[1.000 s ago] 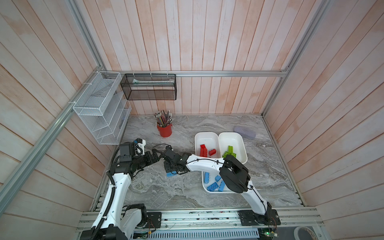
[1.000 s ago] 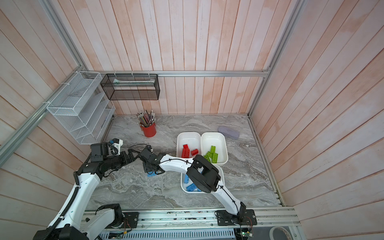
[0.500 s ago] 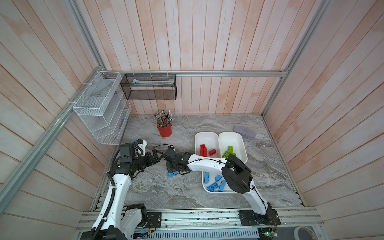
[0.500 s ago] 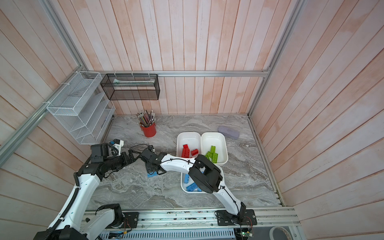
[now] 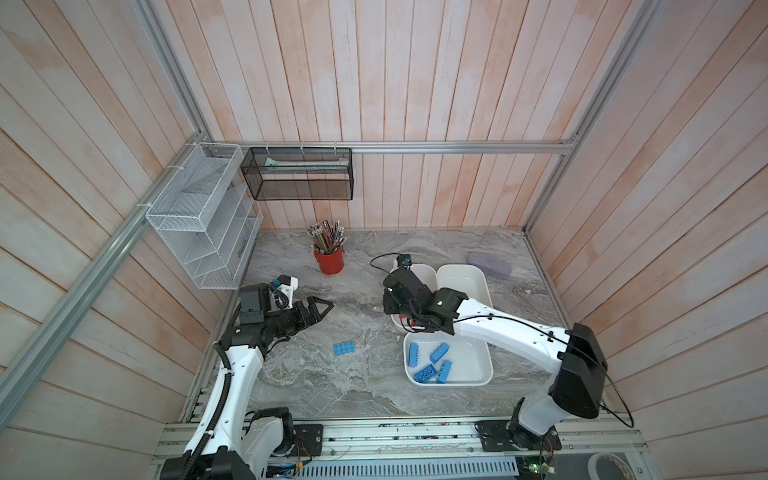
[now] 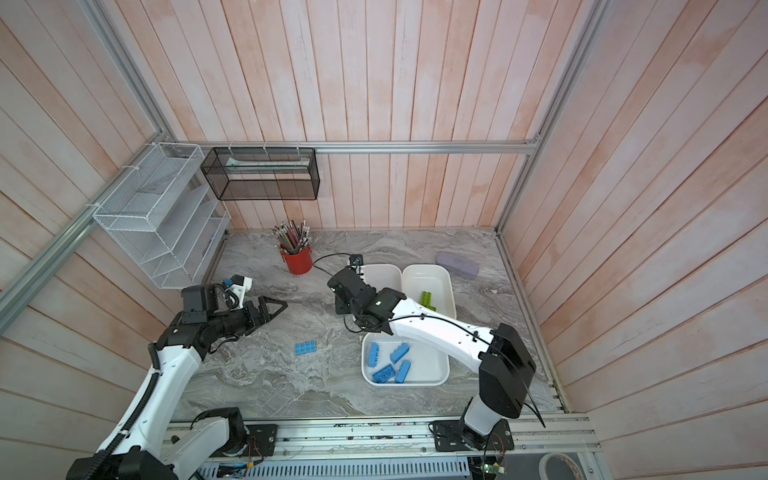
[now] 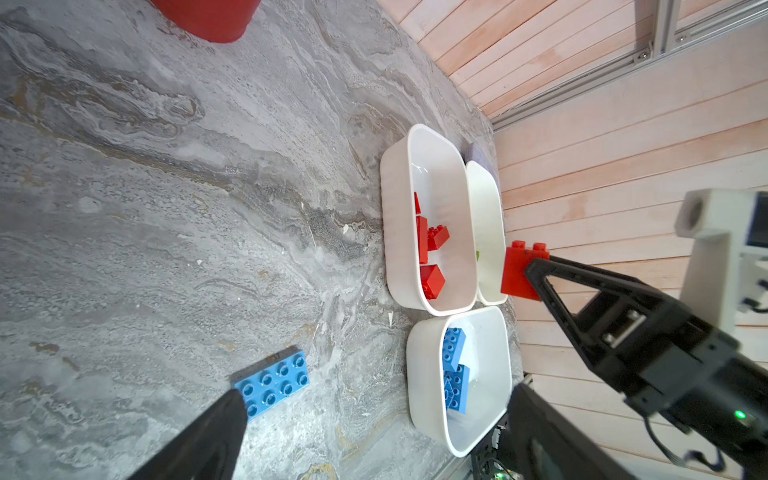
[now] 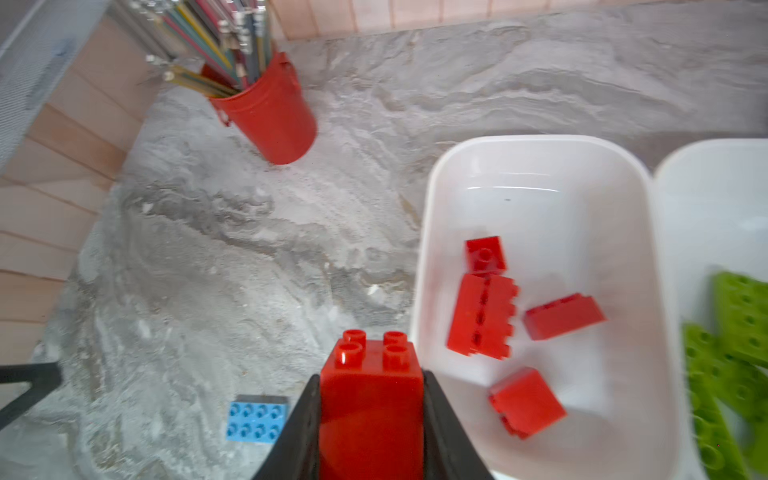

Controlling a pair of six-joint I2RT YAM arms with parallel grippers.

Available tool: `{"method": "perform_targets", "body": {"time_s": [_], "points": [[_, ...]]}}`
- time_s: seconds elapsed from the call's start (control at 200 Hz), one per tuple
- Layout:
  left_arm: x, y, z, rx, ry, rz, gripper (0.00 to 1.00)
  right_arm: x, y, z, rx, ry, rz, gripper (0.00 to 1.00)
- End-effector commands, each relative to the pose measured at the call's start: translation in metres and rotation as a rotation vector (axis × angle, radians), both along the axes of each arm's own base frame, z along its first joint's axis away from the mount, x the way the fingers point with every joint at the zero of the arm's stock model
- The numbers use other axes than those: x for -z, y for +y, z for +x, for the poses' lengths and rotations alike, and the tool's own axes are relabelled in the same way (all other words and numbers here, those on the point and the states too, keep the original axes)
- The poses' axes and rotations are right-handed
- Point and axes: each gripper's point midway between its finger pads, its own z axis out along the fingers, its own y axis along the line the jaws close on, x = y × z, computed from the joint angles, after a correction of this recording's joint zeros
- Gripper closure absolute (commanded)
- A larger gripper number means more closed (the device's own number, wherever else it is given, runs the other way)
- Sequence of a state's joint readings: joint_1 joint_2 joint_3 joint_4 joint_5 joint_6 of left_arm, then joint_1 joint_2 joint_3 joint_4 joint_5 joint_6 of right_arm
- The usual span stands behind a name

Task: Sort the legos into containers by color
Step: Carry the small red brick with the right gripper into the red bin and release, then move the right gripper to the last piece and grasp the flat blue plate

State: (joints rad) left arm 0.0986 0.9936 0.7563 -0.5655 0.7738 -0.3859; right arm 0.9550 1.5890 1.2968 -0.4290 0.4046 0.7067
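In both top views the right arm (image 5: 498,328) covers most of one shallow white plastic tub (image 5: 424,271), hiding the red studded bricks (image 8: 482,316) in it and the tips of the right gripper (image 8: 371,377). In the right wrist view the lime green studded bricks (image 8: 731,361) are blurred and cut by the edge; the tall red studded brick (image 8: 372,399) between the jaws runs off the edge. The left wrist view crops the red pencil cup (image 7: 203,16).
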Motion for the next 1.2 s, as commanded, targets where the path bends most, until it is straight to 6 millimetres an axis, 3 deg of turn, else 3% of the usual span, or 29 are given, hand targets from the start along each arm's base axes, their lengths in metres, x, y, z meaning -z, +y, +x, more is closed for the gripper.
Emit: {"method": "perform_targets", "body": {"time_s": [0.0, 0.105, 0.27, 0.33, 0.39, 0.45, 0.56, 0.63, 0.7, 0.815, 0.91, 1.07, 1.195], "points": [[-0.013, -0.008, 0.003, 0.036, -0.043, -0.037, 0.0, 0.036, -0.05, 0.008, 0.086, 0.05, -0.097, 0.73], [-0.013, -0.012, 0.002, 0.049, -0.043, -0.04, 0.0, 0.056, -0.064, 0.015, 0.087, 0.073, -0.097, 0.72], [-0.016, -0.013, 0.001, 0.05, -0.047, -0.037, 0.0, 0.082, -0.06, 0.027, 0.056, 0.108, -0.102, 0.68], [-0.016, -0.013, 0.0, 0.05, -0.048, -0.029, 0.0, 0.087, -0.056, 0.029, 0.037, 0.126, -0.126, 0.62], [-0.017, -0.012, -0.001, 0.047, -0.048, -0.022, 0.0, 0.086, -0.052, 0.029, 0.014, 0.145, -0.142, 0.49], [-0.016, -0.012, -0.002, 0.05, -0.047, -0.02, 0.0, 0.078, -0.04, 0.026, -0.038, 0.139, -0.131, 0.4], [-0.016, -0.011, -0.003, 0.047, -0.048, -0.008, 0.0, 0.051, -0.003, 0.01, -0.176, 0.086, -0.102, 0.35], [-0.016, -0.007, -0.002, 0.029, -0.051, 0.011, 0.0, 0.039, 0.03, -0.012, -0.343, 0.048, -0.074, 0.33], [-0.015, -0.005, -0.002, 0.021, -0.05, 0.02, 0.0, 0.038, 0.058, -0.039, -0.542, 0.002, -0.037, 0.3], [-0.013, -0.004, -0.001, 0.017, -0.045, 0.029, 0.0, 0.051, 0.09, -0.085, -0.908, -0.063, -0.038, 0.27], [-0.015, -0.002, 0.0, 0.012, -0.052, 0.039, 0.0, 0.066, 0.108, -0.105, -1.097, -0.11, -0.078, 0.27], [-0.016, -0.001, 0.0, 0.008, -0.058, 0.044, 0.0, 0.099, 0.136, -0.121, -1.32, -0.124, -0.106, 0.27], [-0.015, 0.002, 0.001, 0.004, -0.055, 0.056, 0.0, 0.118, 0.15, -0.121, -1.413, -0.148, -0.122, 0.27]]}}
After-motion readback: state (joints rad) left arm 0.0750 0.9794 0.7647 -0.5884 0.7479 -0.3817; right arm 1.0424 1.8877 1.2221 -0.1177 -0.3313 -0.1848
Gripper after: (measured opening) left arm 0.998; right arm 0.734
